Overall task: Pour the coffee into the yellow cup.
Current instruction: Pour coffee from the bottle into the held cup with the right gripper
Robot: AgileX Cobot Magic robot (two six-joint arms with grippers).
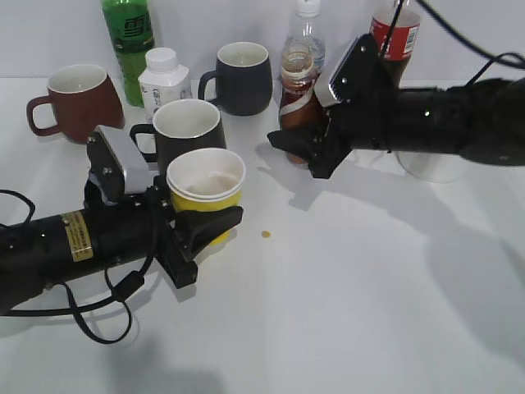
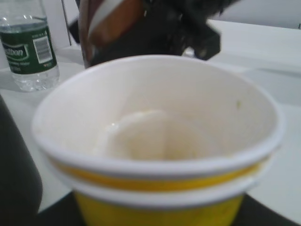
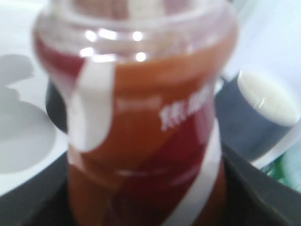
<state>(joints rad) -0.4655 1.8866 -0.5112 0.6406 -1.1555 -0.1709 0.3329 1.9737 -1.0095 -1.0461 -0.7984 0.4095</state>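
Note:
The yellow cup [image 1: 206, 190] has a white inside and thick white rim and looks empty. My left gripper [image 1: 205, 228] is shut on it, holding it upright at centre left. It fills the left wrist view [image 2: 160, 141]. The coffee [image 1: 297, 90] is a brown-and-red bottle with a white swirl and no cap. My right gripper [image 1: 299, 148] is shut on its lower body, upright, right of and beyond the cup. It fills the right wrist view [image 3: 146, 132].
A dark grey mug [image 1: 189, 127] stands just behind the cup, another [image 1: 242, 78] further back, a dark red mug [image 1: 75, 100] at far left. A green bottle [image 1: 129, 45], a white bottle [image 1: 162, 78], a clear bottle [image 1: 306, 29] and a cola bottle [image 1: 395, 37] line the back. A small yellow speck [image 1: 266, 234] lies on the table.

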